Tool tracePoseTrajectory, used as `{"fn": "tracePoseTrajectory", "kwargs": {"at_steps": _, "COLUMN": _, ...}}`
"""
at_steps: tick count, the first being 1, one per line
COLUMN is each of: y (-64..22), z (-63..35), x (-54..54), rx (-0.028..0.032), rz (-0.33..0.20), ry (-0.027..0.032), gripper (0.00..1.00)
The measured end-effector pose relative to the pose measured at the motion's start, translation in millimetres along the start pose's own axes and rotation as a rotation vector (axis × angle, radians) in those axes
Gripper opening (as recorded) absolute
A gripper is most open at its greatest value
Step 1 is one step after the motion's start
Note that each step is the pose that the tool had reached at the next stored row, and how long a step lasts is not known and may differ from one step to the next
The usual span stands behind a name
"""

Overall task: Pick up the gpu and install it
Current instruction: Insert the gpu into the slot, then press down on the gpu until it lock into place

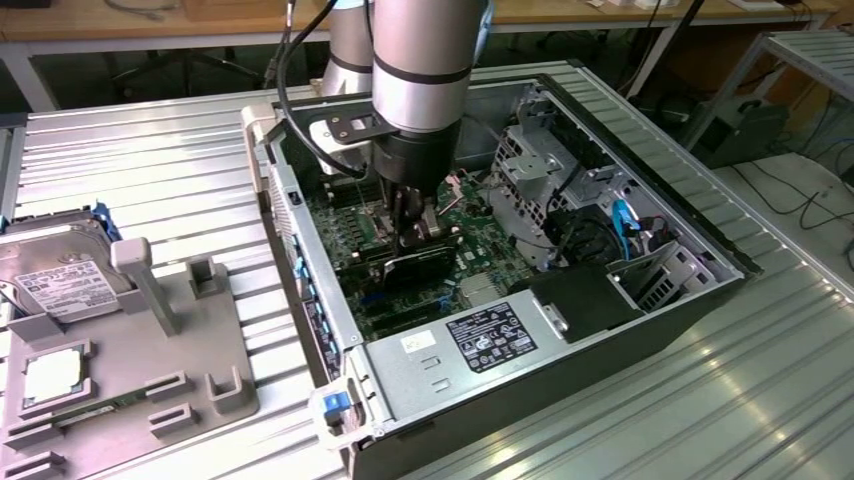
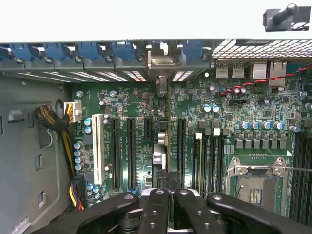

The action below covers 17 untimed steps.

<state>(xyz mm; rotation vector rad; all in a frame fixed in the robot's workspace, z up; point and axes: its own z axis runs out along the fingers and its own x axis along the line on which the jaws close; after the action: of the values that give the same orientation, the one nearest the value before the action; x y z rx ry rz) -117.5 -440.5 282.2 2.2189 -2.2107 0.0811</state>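
Holding the gpu (image 1: 411, 268) on edge, bracket toward the case's rear wall, the gripper (image 1: 416, 225) reaches straight down into the open case (image 1: 694, 300). Its fingers are clenched on the card's upper edge. That grip keeps the card's lower edge free to meet a slot.

At the exterior view's left stands a grey tray (image 1: 200, 340). It carries a hard drive (image 1: 54, 275), a processor (image 1: 54, 375) and a memory stick (image 1: 100, 408). All three lie well apart from the work.

At centre, the arm comes down over the motherboard (image 2: 243, 112). In the wrist view the gpu (image 2: 163, 146) appears edge-on as a thin line running from the gripper (image 2: 165, 195) to its silver bracket (image 2: 161, 61). The bracket sits at the row of rear openings, among the blue latches (image 2: 87, 48). The card lies parallel to the long black slots (image 2: 131, 151) and between them, which suggests alignment over one slot. Whether it is fully seated cannot be told.

Neighbouring parts leave little room. A white slot (image 2: 96, 146) and a yellow-black cable bundle (image 2: 51, 119) lie on one side. The empty processor socket (image 2: 256, 183) lies on the other.

Toward the exterior view's right, the drive cage (image 1: 534, 165) rises near the arm, with blue cables (image 1: 621, 220) beyond it. The power supply (image 1: 487, 335) closes the near end of the case. None of these touches the gripper, though the cage and the case wall limit sideways movement.
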Motion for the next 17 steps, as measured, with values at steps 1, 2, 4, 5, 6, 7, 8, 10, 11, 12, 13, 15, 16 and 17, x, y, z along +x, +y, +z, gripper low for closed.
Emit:
{"fn": "tracePoseTrajectory", "kwargs": {"at_steps": 1, "y": 0.0, "z": 0.0, "x": 0.0, "rx": 0.0, "rz": 0.0, "ry": 0.0, "gripper": 0.11}}
{"fn": "tracePoseTrajectory", "kwargs": {"at_steps": 2, "y": 0.0, "z": 0.0, "x": 0.0, "rx": 0.0, "rz": 0.0, "ry": 0.0, "gripper": 0.11}}
{"fn": "tracePoseTrajectory", "kwargs": {"at_steps": 4, "y": 0.0, "z": 0.0, "x": 0.0, "rx": 0.0, "rz": 0.0, "ry": -0.0001, "gripper": 0.11}}
{"fn": "tracePoseTrajectory", "kwargs": {"at_steps": 5, "y": 0.0, "z": 0.0, "x": 0.0, "rx": 0.0, "rz": 0.0, "ry": 0.0, "gripper": 0.11}}
{"fn": "tracePoseTrajectory", "kwargs": {"at_steps": 6, "y": 0.0, "z": 0.0, "x": 0.0, "rx": 0.0, "rz": 0.0, "ry": 0.0001, "gripper": 0.11}}
{"fn": "tracePoseTrajectory", "kwargs": {"at_steps": 7, "y": 0.0, "z": 0.0, "x": 0.0, "rx": 0.0, "rz": 0.0, "ry": 0.0, "gripper": 0.11}}
{"fn": "tracePoseTrajectory", "kwargs": {"at_steps": 8, "y": 0.0, "z": 0.0, "x": 0.0, "rx": 0.0, "rz": 0.0, "ry": 0.0, "gripper": 0.11}}
{"fn": "tracePoseTrajectory", "kwargs": {"at_steps": 10, "y": 0.0, "z": 0.0, "x": 0.0, "rx": 0.0, "rz": 0.0, "ry": 0.0, "gripper": 0.11}}
{"fn": "tracePoseTrajectory", "kwargs": {"at_steps": 11, "y": 0.0, "z": 0.0, "x": 0.0, "rx": 0.0, "rz": 0.0, "ry": -0.0004, "gripper": 0.11}}
{"fn": "tracePoseTrajectory", "kwargs": {"at_steps": 12, "y": 0.1, "z": 0.0, "x": 0.0, "rx": 0.0, "rz": 0.0, "ry": -0.0007, "gripper": 0.11}}
{"fn": "tracePoseTrajectory", "kwargs": {"at_steps": 13, "y": 1.0, "z": -0.1, "x": 0.1, "rx": -0.0001, "rz": 0.0, "ry": -0.001, "gripper": 0.11}}
{"fn": "tracePoseTrajectory", "kwargs": {"at_steps": 15, "y": 6.7, "z": -0.2, "x": 0.1, "rx": 0.0, "rz": 0.0, "ry": -0.002, "gripper": 0.11}}
{"fn": "tracePoseTrajectory", "kwargs": {"at_steps": 16, "y": 9.9, "z": -0.3, "x": 0.1, "rx": 0.0, "rz": 0.0, "ry": -0.0022, "gripper": 0.11}}
{"fn": "tracePoseTrajectory", "kwargs": {"at_steps": 17, "y": 12.7, "z": -0.4, "x": 0.2, "rx": -0.0002, "rz": 0.0, "ry": -0.002, "gripper": 0.11}}
